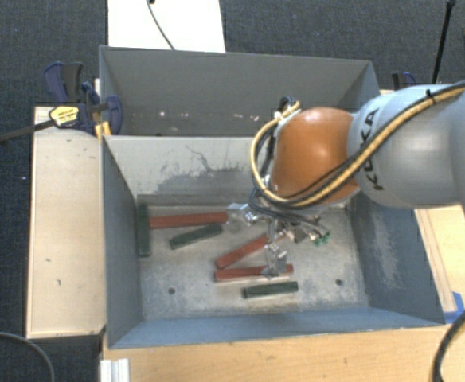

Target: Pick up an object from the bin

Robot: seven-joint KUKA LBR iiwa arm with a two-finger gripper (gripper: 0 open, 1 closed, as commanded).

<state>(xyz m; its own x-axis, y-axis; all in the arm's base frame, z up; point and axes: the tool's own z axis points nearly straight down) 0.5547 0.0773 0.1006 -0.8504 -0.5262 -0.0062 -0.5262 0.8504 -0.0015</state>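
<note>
1. My pincer point(276, 259) hangs low over the middle of the bin point(123, 237) floor; I cannot tell whether it is open or closed.
2. Beneath it lie 2 bars: a tilted red bar point(239, 253) and a flat red bar point(244, 274). They are probably my target (clear of every wall, so there is room to close).
3. A dark green bar point(270, 290) lies just beside them, toward the front wall.
4. A long red bar point(189, 220) lies well apart, toward the left wall.

i see a grey bin point(121, 213), its floor scuffed pale in patches. the reddish-brown bars point(189, 220) lie among dark green bars point(270, 290). the wrist cover point(308, 153) is orange, the arm point(431, 150) silver-grey with black lettering, and the cables point(258, 161) yellow and black.
</note>
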